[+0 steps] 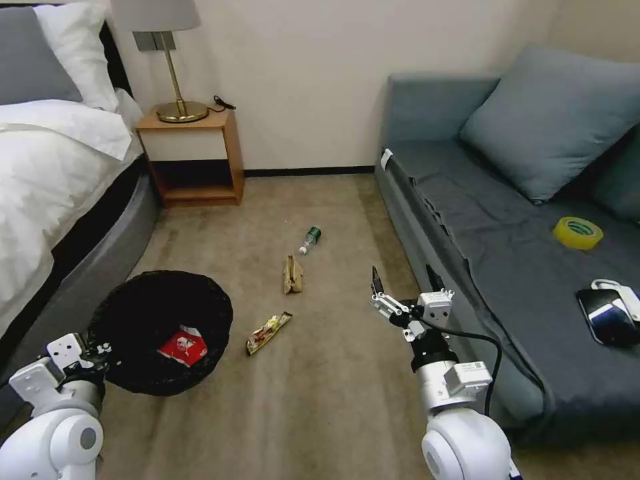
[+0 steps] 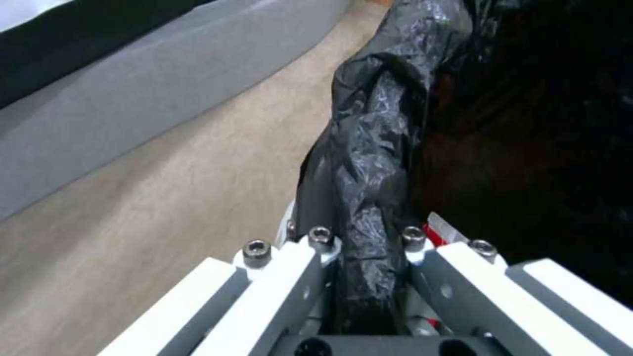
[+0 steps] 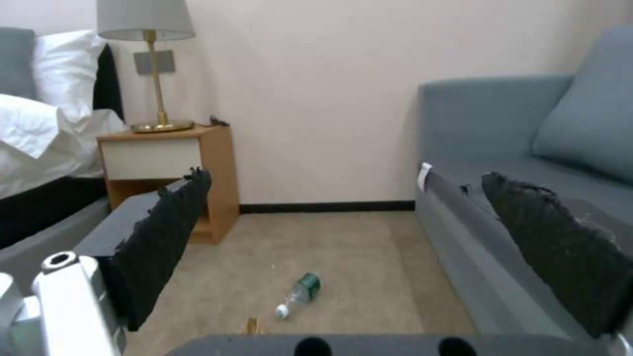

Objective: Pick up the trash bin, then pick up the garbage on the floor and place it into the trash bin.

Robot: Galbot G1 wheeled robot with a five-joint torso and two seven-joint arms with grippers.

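Note:
The trash bin, lined with a crinkled black bag, hangs low at the left beside the bed. My left gripper is shut on its rim; the left wrist view shows the gripper clamping the folded black bag. A red snack packet lies inside the bin. On the carpet lie a gold-brown candy wrapper, a crumpled brown paper bag and a small clear bottle with a green label. My right gripper hovers open above the floor beside the sofa, right of the garbage, holding nothing.
A bed runs along the left, with a wooden nightstand and lamp at the back wall. A grey sofa lines the right, carrying a yellow tape roll and a dark device. Carpet lies between them.

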